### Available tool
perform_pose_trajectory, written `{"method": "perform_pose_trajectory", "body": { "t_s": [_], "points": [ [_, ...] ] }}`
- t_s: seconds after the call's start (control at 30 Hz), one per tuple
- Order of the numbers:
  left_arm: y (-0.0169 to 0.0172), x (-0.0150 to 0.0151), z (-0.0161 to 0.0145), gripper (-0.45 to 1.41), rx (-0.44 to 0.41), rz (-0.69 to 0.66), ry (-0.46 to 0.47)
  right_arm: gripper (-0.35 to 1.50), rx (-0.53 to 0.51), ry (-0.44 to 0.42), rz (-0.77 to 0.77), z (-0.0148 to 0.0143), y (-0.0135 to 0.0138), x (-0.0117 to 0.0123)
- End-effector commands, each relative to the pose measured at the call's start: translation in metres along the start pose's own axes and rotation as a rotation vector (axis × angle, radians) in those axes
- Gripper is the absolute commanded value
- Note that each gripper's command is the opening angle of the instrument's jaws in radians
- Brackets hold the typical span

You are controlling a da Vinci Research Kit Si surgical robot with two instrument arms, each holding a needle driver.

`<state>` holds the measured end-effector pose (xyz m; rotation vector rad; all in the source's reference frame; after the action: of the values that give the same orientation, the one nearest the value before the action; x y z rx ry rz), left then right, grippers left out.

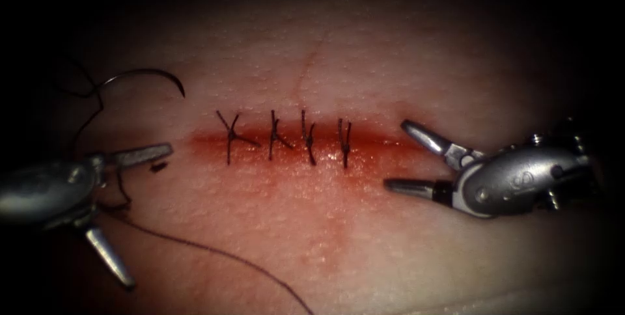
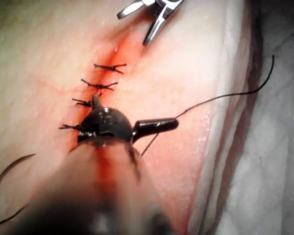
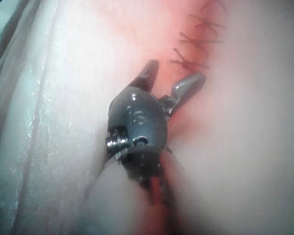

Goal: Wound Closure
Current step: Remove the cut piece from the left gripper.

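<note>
I have the left tool [image 1: 133,214] at the left end of the cut [image 1: 306,142], its jaws spread wide, one lying level toward the wound and the other angled down toward me; they hold nothing. My right tool [image 1: 403,155] sits at the right end of the cut, jaws also parted and empty, both tips aimed left along the wound. I count four stitches [image 1: 286,136] across the cut, each tied, with red fluid [image 1: 325,165] staining the tissue [image 1: 390,61] around them. One curved needle [image 1: 150,77] lies free on the tissue's surface, far and left of the cut, not in the tissue. One thread [image 1: 215,253] trails from it past the left tool and runs toward the near right.
</note>
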<state>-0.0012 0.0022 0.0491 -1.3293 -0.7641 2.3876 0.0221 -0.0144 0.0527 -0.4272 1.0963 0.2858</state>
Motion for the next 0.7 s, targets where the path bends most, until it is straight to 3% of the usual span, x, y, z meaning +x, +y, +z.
{"method": "perform_pose_trajectory", "body": {
  "t_s": [0.03, 0.17, 0.57, 0.7],
  "points": [
    [-0.0008, -0.0001, 0.0010, 1.09, 0.009, -0.002, -0.005, 1.30, 0.001, 0.003, 0.000, 0.0007, -0.0005, -0.0003],
    [-0.0023, -0.0005, 0.0032, 1.08, 0.024, -0.008, -0.011, 1.30, 0.001, 0.003, 0.000, 0.0007, -0.0004, -0.0003],
    [-0.0007, -0.0049, 0.0128, 1.08, -0.124, -0.047, 0.018, 1.28, 0.004, 0.006, -0.001, 0.0003, -0.0003, -0.0005],
    [-0.0001, -0.0085, 0.0152, 1.08, -0.143, -0.082, -0.022, 1.28, 0.005, 0.006, -0.001, 0.0001, -0.0004, -0.0004]
  ]
}}
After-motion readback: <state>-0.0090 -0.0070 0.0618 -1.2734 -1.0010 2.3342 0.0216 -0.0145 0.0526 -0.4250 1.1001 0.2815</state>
